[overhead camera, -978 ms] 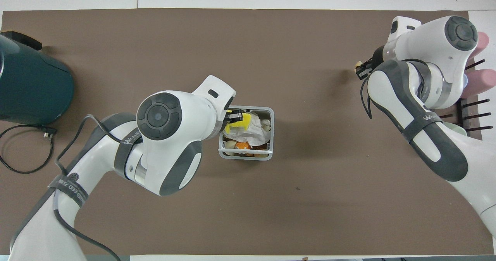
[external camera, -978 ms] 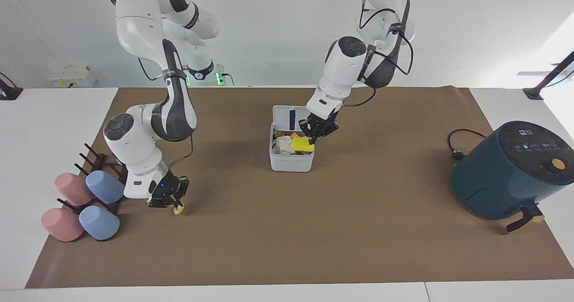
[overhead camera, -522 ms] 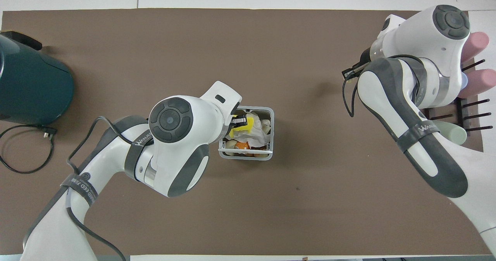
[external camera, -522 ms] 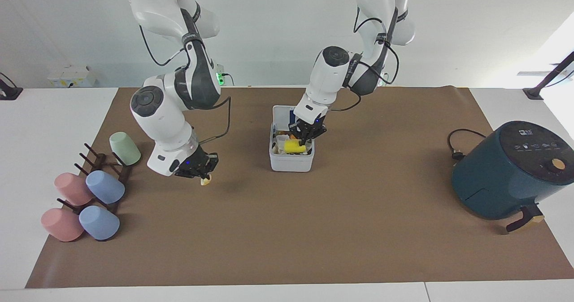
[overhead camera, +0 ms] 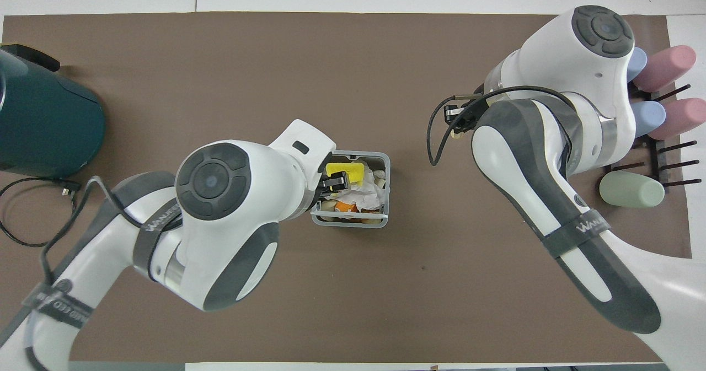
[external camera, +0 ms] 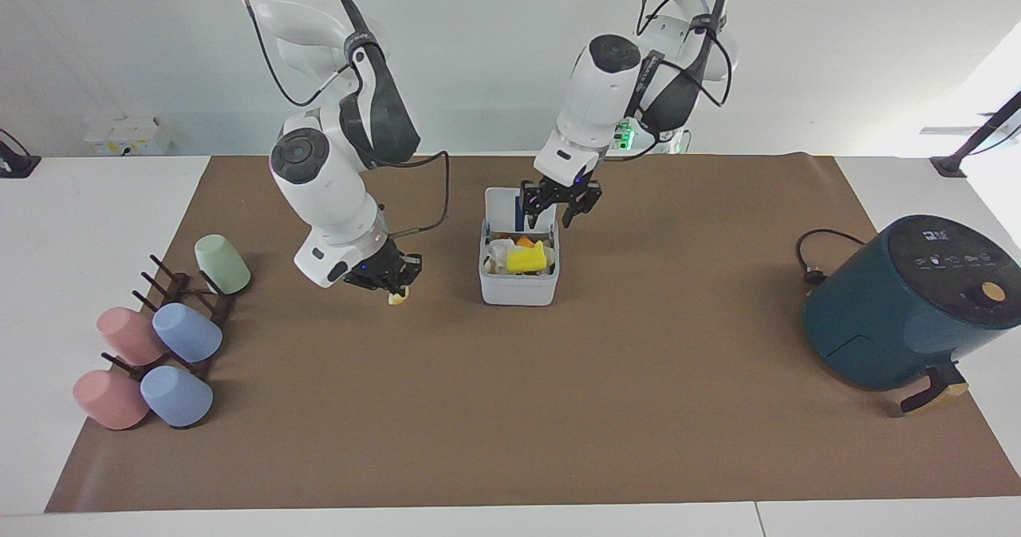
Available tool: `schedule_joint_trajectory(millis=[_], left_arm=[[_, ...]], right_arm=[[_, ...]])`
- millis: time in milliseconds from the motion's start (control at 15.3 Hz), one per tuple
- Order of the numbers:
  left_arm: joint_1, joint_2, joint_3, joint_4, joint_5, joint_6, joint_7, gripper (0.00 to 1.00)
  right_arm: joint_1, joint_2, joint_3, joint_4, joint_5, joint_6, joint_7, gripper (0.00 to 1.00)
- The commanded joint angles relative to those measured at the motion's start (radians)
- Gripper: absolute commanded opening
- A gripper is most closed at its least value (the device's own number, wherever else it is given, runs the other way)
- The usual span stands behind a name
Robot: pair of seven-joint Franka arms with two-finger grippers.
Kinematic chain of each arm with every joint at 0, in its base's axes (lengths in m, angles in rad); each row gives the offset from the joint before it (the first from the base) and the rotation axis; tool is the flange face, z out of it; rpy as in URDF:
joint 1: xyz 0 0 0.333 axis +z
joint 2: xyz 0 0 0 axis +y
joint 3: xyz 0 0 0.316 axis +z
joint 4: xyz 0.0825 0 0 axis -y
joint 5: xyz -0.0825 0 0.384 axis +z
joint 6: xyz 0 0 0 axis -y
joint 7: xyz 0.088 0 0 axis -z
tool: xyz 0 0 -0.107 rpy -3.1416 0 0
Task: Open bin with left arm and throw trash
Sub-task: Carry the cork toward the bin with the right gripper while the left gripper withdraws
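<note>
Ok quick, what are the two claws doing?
Left gripper: open, empty, over the bin.
Right gripper: shut on a pale scrap.

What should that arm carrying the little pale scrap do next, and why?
Probably carry it sideways until it hangs over the bin, then let go. The right gripper is shut on the pale scrap over bare mat, toward the right arm's end from the bin. The lid stands open, the yellow block already lies inside, and the left gripper, open and empty, is over the bin's edge.

Open bin [overhead camera: 385, 164] holding yellow block [overhead camera: 346, 170], left claw [overhead camera: 332, 183] over it
</note>
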Motion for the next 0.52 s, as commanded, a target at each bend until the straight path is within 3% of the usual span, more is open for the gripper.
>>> schedule_joint_trajectory(millis=[0, 261, 457], left_arm=[[0.080, -0.107, 0.004, -0.025, -0.012, -0.125, 0.032, 1.00], [0.208, -0.142, 0.004, -0.028, -0.006, -0.225, 0.175, 1.00], [0.329, -0.158, 0.004, -0.029, 0.002, -0.250, 0.278, 1.00]], right_arm=[[0.024, -0.029, 0.033, -0.007, 0.092, -0.015, 0.237, 0.00], [0.159, -0.026, 0.037, 0.021, 0.097, 0.023, 0.619, 0.00], [0.225, -0.031, 0.037, 0.002, 0.097, 0.072, 0.774, 0.00]])
